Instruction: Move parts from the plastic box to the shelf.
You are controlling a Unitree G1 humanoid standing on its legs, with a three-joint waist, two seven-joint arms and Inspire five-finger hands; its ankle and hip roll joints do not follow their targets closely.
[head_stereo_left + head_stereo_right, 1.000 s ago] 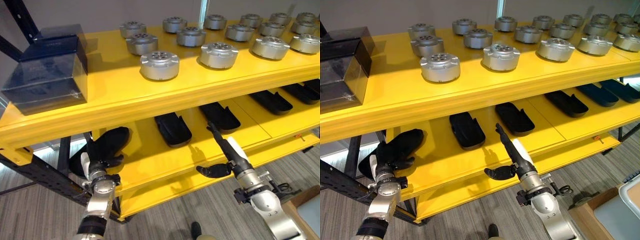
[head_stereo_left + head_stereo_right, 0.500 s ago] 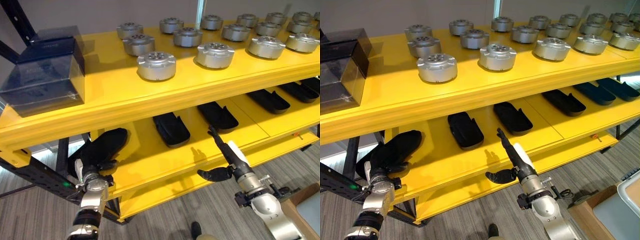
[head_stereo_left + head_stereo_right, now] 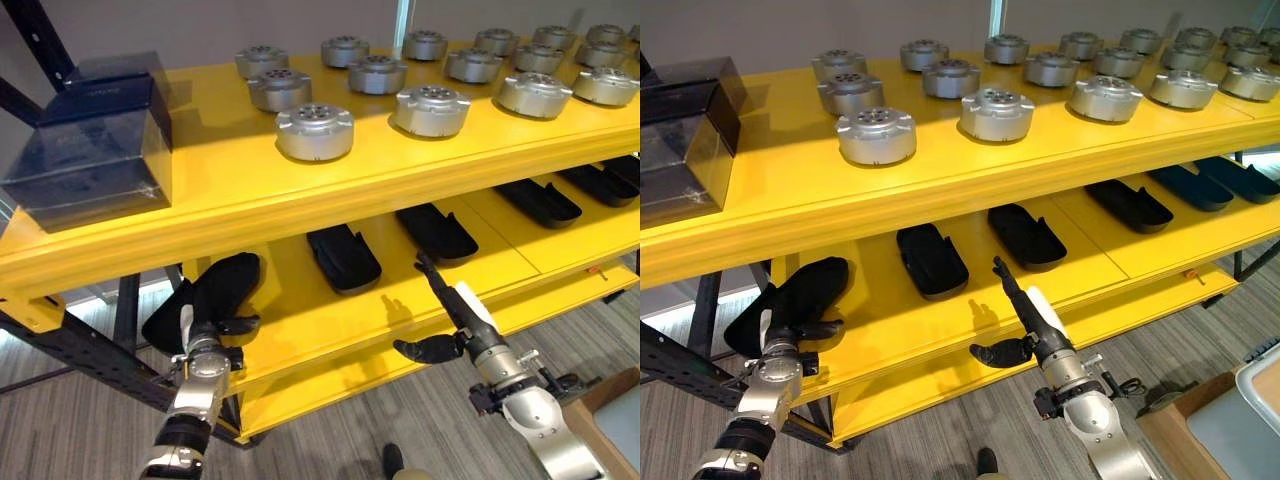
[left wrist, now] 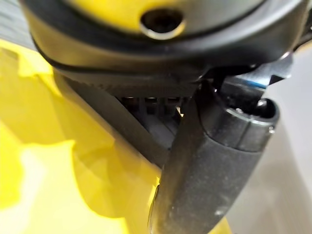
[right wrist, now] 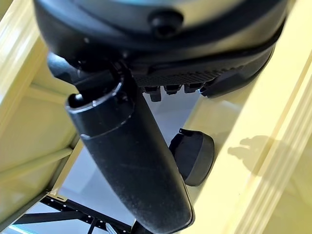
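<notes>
Left hand (image 3: pixel 205 335) lowered slightly, fingers open against black part (image 3: pixel 215 295); part's long axis toward 1 o'clock onto lower shelf (image 3: pixel 400 300). Right hand (image 3: pixel 452 310) empty, fingers straight.

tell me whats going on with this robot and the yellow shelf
The robot stands before a yellow shelf. Its left hand is open against a black part at the left end of the lower level, where more black parts lie in a row. Its right hand is open, fingers straight, holding nothing. Silver round parts fill the top level beside a dark plastic box.
</notes>
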